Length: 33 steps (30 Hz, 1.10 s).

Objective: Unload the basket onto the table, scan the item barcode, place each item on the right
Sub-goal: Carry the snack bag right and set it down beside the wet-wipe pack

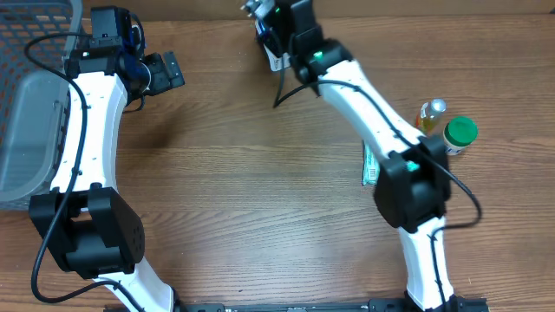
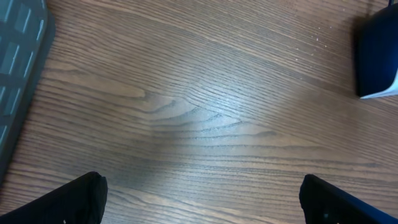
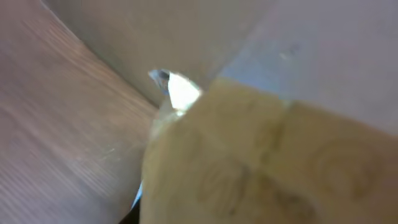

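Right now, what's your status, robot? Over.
Left gripper open, empty. Right gripper shut on blurred tan item. Nothing visibly in the way.

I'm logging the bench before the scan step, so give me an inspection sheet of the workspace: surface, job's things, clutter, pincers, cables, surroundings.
Surface: wooden table, no spills seen.
Job's things: dark box with a pale base at the far edge, perhaps the scanner; a blurred tan item fills the right wrist view.
Clutter: yellow bottle, green-lidded jar and teal packet by the right arm; grey basket at the left edge.
Pincers: left pincer wide open, empty, above the table; right pincer at the far edge by the box, jaws hidden.
Cables: black cables loop along both arms.
Surroundings: nothing seen.
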Motion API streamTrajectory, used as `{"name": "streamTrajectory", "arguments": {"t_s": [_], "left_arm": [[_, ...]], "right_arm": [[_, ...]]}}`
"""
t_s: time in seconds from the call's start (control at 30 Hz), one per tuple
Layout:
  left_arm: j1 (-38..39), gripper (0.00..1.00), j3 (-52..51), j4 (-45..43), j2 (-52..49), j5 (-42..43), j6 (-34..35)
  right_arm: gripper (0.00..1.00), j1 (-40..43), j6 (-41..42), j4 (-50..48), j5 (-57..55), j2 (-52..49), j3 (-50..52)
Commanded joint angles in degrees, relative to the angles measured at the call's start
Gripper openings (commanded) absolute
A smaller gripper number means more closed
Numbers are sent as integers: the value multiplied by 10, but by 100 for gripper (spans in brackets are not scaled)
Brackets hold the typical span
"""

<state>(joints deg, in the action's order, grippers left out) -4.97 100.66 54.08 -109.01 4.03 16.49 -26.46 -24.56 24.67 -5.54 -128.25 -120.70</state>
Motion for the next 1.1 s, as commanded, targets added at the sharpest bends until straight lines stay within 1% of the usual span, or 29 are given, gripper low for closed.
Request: {"name": "streamTrajectory", "arguments": {"t_s": [0.0, 0.03, 0.1, 0.13, 0.17, 0.23, 0.37, 0.43, 0.5, 0.57, 0.67, 0.7, 0.77, 0.83, 0.87, 0.9, 0.93, 1.07], "left_arm": [[1, 99, 13, -1, 0, -2, -2], [1, 100, 13, -1, 0, -2, -2], [1, 100, 13, -1, 0, -2, -2], [1, 99, 13, -1, 0, -2, -2], [1, 100, 13, -1, 0, -2, -2], [1, 99, 13, -1, 0, -2, -2], [1, 99, 13, -1, 0, -2, -2], [1, 100, 13, -1, 0, -2, -2], [1, 100, 13, -1, 0, -2, -2], [1, 100, 13, -1, 0, -2, -2], [1, 100, 13, -1, 0, -2, -2], [1, 99, 13, -1, 0, -2, -2], [1, 100, 13, -1, 0, -2, -2], [1, 99, 13, -1, 0, -2, -2], [1, 100, 13, -1, 0, -2, -2], [1, 100, 13, -1, 0, -2, -2], [1, 100, 13, -1, 0, -2, -2], [1, 99, 13, -1, 0, -2, -2]], "right_arm": [[4, 32, 166, 66, 85, 104, -9], [4, 44, 211, 116, 122, 114, -9], [4, 61, 260, 194, 196, 118, -9], [4, 71, 272, 232, 237, 118, -9], [4, 85, 276, 297, 303, 115, -5], [4, 99, 275, 378, 350, 111, 6], [4, 116, 246, 485, 351, 104, 37], [4, 121, 217, 503, 348, 104, 62], [4, 124, 206, 507, 327, 104, 79], [17, 125, 206, 506, 280, 104, 92], [24, 125, 207, 507, 182, 104, 100], [34, 125, 207, 508, 160, 104, 100], [61, 125, 207, 511, 123, 104, 100], [71, 125, 207, 509, 109, 104, 100], [77, 125, 207, 508, 104, 104, 100], [87, 125, 207, 506, 98, 104, 100], [100, 125, 212, 504, 90, 104, 100], [100, 125, 262, 490, 36, 104, 101]]}}
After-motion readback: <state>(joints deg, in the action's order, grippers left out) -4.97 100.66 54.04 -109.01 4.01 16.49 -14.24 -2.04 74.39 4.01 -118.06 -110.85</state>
